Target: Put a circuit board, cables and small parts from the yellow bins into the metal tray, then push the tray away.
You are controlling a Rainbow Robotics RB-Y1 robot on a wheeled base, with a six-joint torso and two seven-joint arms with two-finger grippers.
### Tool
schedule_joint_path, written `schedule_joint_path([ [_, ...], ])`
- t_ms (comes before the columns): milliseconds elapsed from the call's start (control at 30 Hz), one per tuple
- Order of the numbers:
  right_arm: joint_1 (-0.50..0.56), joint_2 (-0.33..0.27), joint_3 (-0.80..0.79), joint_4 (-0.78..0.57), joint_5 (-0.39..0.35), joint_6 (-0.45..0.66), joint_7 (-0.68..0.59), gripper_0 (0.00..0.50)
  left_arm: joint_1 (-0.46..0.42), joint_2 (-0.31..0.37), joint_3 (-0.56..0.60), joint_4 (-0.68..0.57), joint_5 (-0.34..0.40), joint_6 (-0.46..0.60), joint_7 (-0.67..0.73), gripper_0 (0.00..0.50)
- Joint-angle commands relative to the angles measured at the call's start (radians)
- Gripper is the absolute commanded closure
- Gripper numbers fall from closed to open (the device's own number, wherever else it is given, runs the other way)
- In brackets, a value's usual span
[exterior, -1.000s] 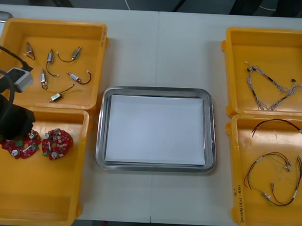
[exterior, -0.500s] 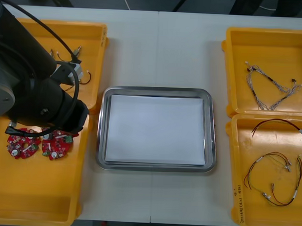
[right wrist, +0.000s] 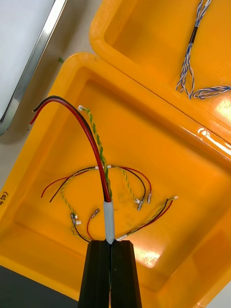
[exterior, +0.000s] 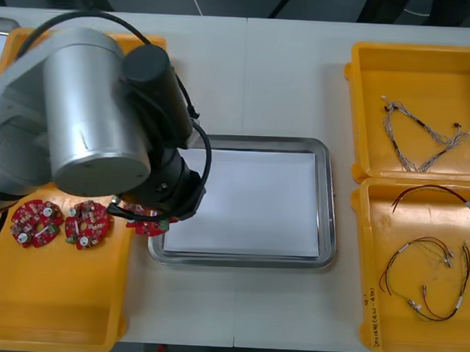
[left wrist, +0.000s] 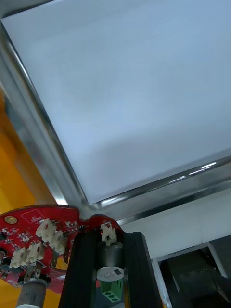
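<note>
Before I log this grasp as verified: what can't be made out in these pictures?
Front view: contents of the far left bin, under the left arm.
Left wrist view: circuit board partly behind the left gripper.
Right wrist view: cable end inside the shut right gripper.

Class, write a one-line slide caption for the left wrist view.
Left gripper, shut on a red circuit board, holds it at the corner of the white-lined metal tray.

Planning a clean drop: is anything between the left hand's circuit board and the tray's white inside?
Only the tray's metal rim. The left hand holds the circuit board over the metal tray's near left corner; its white inside is bare.
</note>
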Motion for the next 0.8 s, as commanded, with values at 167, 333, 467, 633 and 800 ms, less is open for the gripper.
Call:
schedule_joint_path([
  [167,-0.016,-0.025,-0.005,-0.025,0.006,0.003,0.014,0.5,-0.039,-0.098,-0.144,0.092,-0.119,-0.113,0.13,0.498],
  [333,-0.018,-0.025,-0.005,-0.025,0.006,0.003,0.014,0.5,-0.037,-0.116,-0.181,0.152,-0.141,-0.164,0.133,0.498],
  [467,-0.016,-0.025,-0.005,-0.025,0.006,0.003,0.014,0.5,-0.037,-0.122,-0.21,0.2,-0.155,-0.213,0.134,0.498],
  [633,-0.018,-0.025,-0.005,-0.025,0.006,0.003,0.014,0.5,-0.037,-0.13,-0.249,0.246,-0.176,-0.259,0.137,0.498],
  [800,-0.016,-0.025,-0.005,-0.025,0.006,0.003,0.012,0.5,-0.036,-0.13,-0.261,0.26,-0.181,-0.27,0.139,0.497],
])
